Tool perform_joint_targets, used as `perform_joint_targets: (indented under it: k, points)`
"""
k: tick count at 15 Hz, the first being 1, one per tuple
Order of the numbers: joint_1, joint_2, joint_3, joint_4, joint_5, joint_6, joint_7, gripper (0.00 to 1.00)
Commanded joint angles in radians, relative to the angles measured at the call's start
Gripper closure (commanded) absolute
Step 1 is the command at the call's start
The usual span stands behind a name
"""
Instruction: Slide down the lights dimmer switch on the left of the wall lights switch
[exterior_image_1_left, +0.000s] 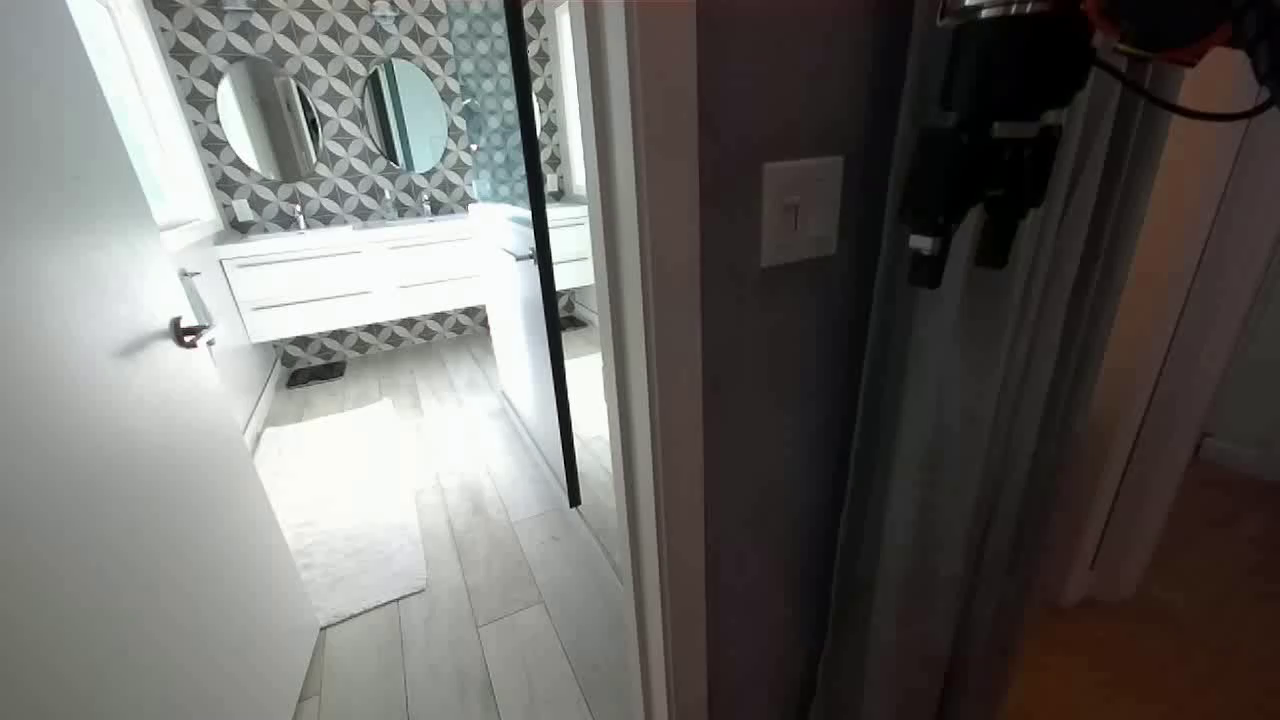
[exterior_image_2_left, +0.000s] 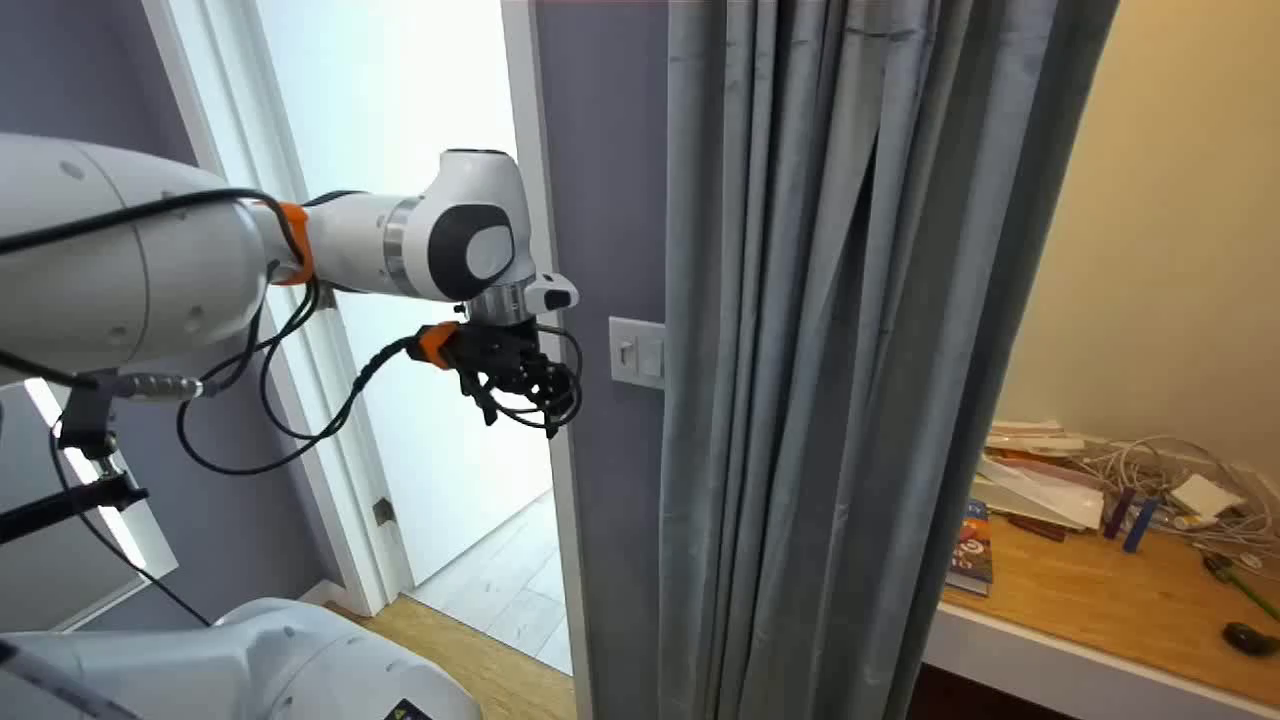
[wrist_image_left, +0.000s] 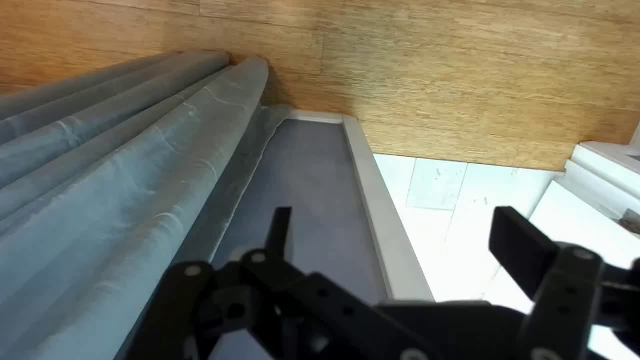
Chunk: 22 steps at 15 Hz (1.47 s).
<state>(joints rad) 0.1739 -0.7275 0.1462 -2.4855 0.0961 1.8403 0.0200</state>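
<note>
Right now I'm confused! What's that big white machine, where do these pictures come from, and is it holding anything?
That's a robot arm. Two pictures come from cameras standing away from it; the third comes from a camera riding on the arm itself, looking past its black claw. The claw is wide open and holds nothing. It's near the white switch plate on the wall, but not touching it. A grey curtain hangs beside the plate. Off to the side, a book and papers lie on a wooden surface.
</note>
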Motion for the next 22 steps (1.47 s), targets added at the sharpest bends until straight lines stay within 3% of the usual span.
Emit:
perform_joint_targets:
  k: [1, 5, 10, 17, 22]
  points:
    - [-0.001, 0.001, 0.001, 0.003, 0.001, -0.003, -0.001, 0.0]
    - [-0.001, 0.001, 0.001, 0.003, 0.001, -0.003, -0.001, 0.0]
    - [0.01, 0.052, -0.05, 0.019, 0.19, 0.234, 0.02, 0.0]
    - [0.0, 0.113, -0.057, -0.01, 0.297, 0.676, 0.068, 0.0]
    - [-0.001, 0.163, -0.071, -0.014, 0.307, 0.791, 0.137, 0.0]
